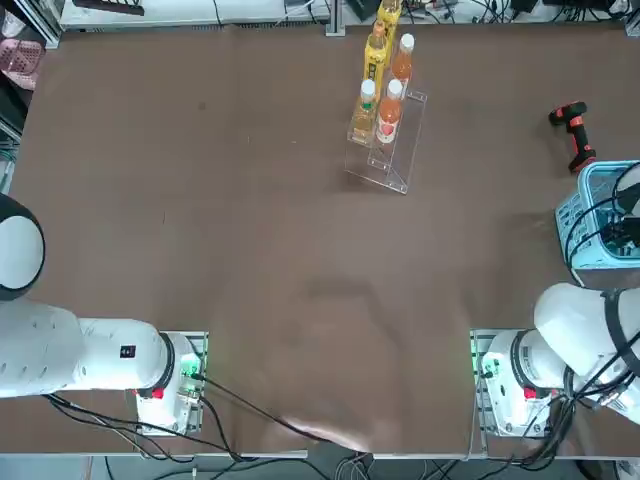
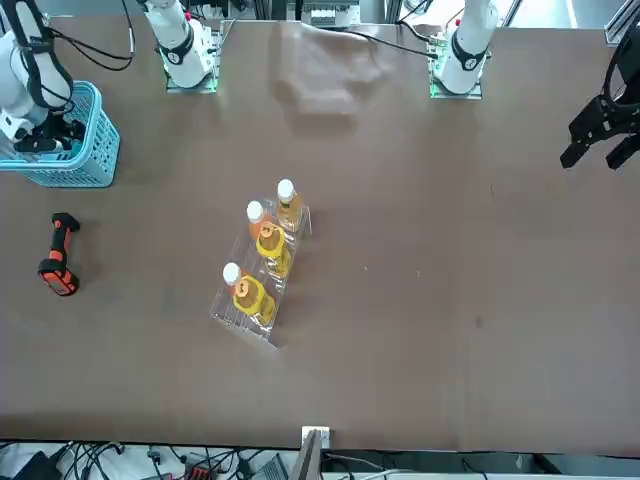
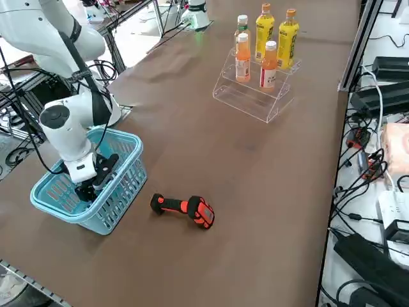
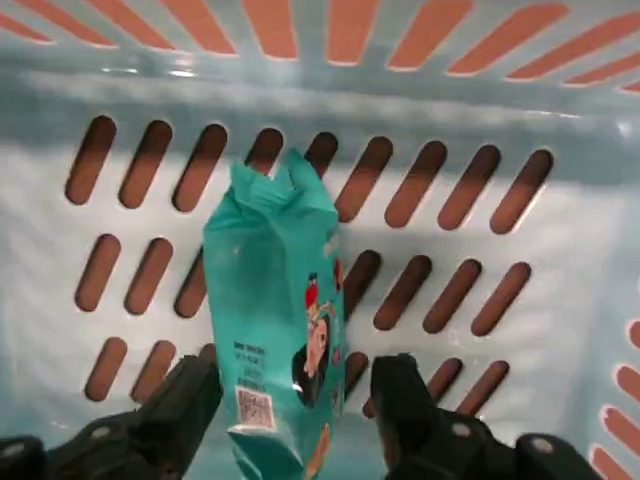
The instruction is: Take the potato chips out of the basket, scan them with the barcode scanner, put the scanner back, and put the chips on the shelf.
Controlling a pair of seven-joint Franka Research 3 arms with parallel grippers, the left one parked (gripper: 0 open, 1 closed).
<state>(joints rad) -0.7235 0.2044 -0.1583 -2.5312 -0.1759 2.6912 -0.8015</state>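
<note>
The potato chips are in the blue basket, lying on its floor with the holes in it. The right gripper is down in the basket too. Its 2 fingers are spread, 1 on each side of the lower part of the bag, and I can see a gap between the bag and the finger on the side with the pictures. So the bag does not look held. The step now looks like getting ready to grab.

The bag is shiny and puffy. I think it is very light and soft, with air inside, and a bit slippery. The chips in it can break, so a hard squeeze would be bad. The best place to hold it is across the fat middle, with 1 finger on each side, closing slowly and just enough. If it grabs only the crinkly end, the bag may swing or slide out. The square code near the low end should stay uncovered for the scan.

The barcode scanner lies on the table near the basket. The clear shelf has 5 bottles on it, so the bag needs a free spot there.
</note>
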